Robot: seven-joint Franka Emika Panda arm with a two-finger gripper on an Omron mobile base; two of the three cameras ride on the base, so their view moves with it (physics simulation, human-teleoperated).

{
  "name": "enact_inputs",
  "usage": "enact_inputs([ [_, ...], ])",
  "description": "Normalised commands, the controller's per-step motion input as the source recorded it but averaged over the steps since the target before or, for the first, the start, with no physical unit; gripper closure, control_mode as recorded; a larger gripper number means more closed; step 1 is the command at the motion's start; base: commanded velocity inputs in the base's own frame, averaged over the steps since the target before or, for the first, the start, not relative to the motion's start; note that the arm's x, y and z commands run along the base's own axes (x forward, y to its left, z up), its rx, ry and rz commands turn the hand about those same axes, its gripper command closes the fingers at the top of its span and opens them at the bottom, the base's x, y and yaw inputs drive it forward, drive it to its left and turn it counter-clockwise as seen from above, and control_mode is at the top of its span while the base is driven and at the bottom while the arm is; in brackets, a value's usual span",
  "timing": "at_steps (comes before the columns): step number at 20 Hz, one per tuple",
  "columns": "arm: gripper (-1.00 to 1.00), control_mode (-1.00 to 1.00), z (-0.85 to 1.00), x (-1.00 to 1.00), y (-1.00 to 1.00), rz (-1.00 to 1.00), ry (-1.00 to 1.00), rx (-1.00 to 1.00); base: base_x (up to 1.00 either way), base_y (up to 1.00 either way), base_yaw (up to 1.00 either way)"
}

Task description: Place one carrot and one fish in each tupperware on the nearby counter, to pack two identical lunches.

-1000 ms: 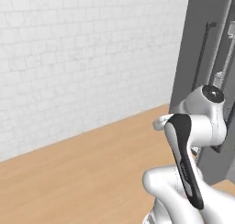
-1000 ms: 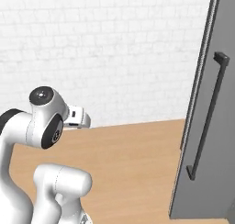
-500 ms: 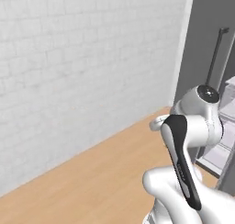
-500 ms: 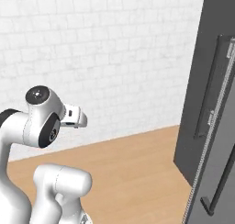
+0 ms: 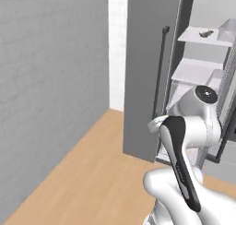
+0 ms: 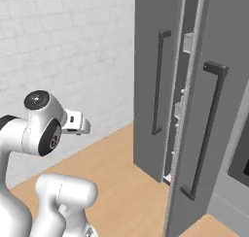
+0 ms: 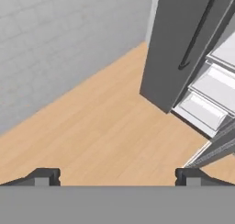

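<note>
Task item first: on the top shelf (image 5: 203,36) inside the open fridge (image 5: 144,81), the left base view shows a small dark slim thing (image 5: 206,33) lying flat, with a pale boxy shape (image 5: 227,29) just beside it to the right. Both are too small for me to tell what they are; I cannot say whether that is a fish. More white shelves (image 5: 191,72) sit below, stacked. My claw (image 7: 117,176) is spread wide with nothing in it: in the hand view the two dark fingertips (image 7: 43,176) stand far apart, with bare plank floor (image 7: 105,131) between them. It hangs above the floor, well apart from the fridge, facing down and forward. Ahead and to the right in that view are the lower edge of a dark grey fridge door (image 7: 183,44), its black bar handle (image 7: 197,35), and white drawers (image 7: 209,101) at the fridge's foot. My arm (image 5: 186,132) is folded up close in front of the base. In the right base view, two grey doors with long black handles (image 6: 158,83) stand ajar, a narrow gap between them. A pale brick wall (image 6: 63,61) runs to the left, meeting the orange-brown floor (image 6: 116,173).
</note>
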Motion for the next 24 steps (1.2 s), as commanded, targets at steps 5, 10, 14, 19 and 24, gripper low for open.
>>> enact_inputs([
  [5,-1.0,1.0,0.0,0.0,0.0,0.0,0.0,0.0,0.36,0.55,-0.59],
  [10,-1.0,1.0,0.0,0.0,0.0,0.0,0.0,0.0,0.52,0.86,-0.49],
  [14,-1.0,1.0,0.0,0.0,0.0,0.0,0.0,0.0,0.52,0.05,-0.5],
  [19,-1.0,1.0,0.0,0.0,0.0,0.0,0.0,0.0,0.61,0.12,-0.5],
  [24,-1.0,1.0,0.0,0.0,0.0,0.0,0.0,0.0,0.62,0.49,-0.43],
])
